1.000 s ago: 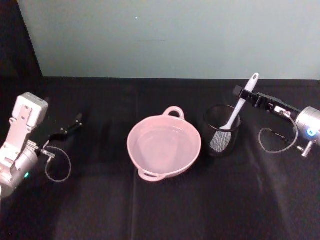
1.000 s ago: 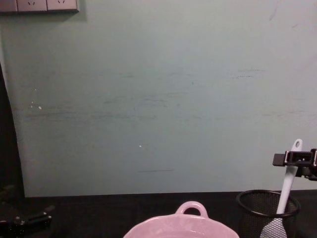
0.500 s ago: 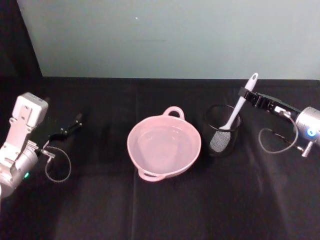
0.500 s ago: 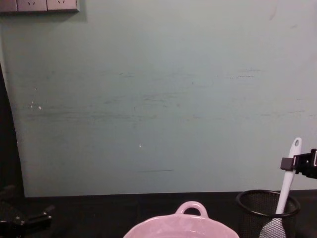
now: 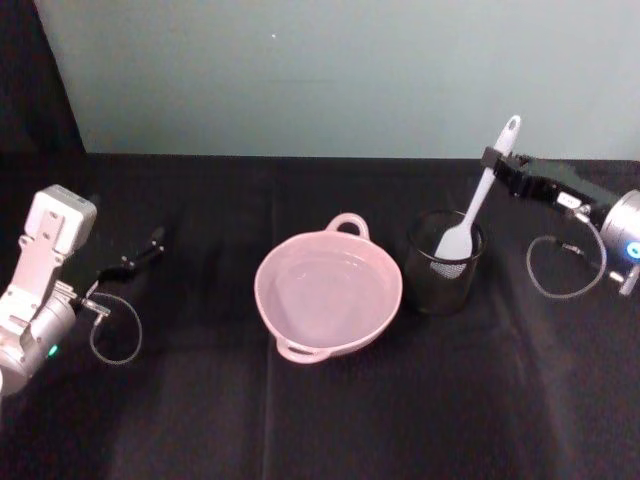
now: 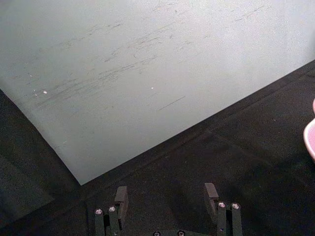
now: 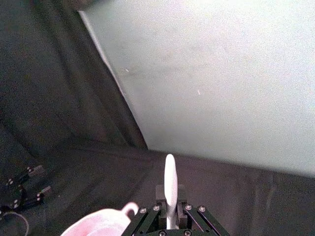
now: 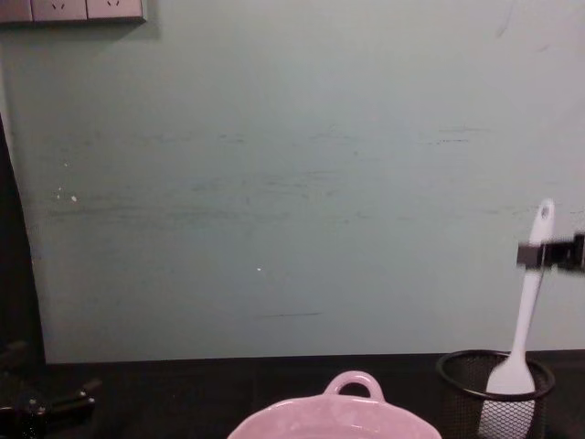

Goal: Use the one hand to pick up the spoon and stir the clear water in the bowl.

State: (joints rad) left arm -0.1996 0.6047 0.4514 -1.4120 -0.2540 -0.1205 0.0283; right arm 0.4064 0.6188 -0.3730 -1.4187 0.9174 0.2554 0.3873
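spoon (image 5: 478, 205): white, nearly upright, handle leaning slightly toward the wall; its flat head sits at the rim of the black mesh cup (image 5: 425, 285), the lower edge dipping inside.
right end effector (image 5: 492, 160): clenched on the spoon's slim handle just below the hole at its end, reaching in from the right above the cup.
bowl (image 5: 270, 300): pale pink, on the black counter (image 5: 300, 420), just left of the mesh cup, one loop handle toward the wall.
water (image 5: 325, 290): clear, lying in the bowl with faint glints.
left end effector (image 5: 150, 245): released, fingers apart, low at the counter's far left, well apart from the bowl.
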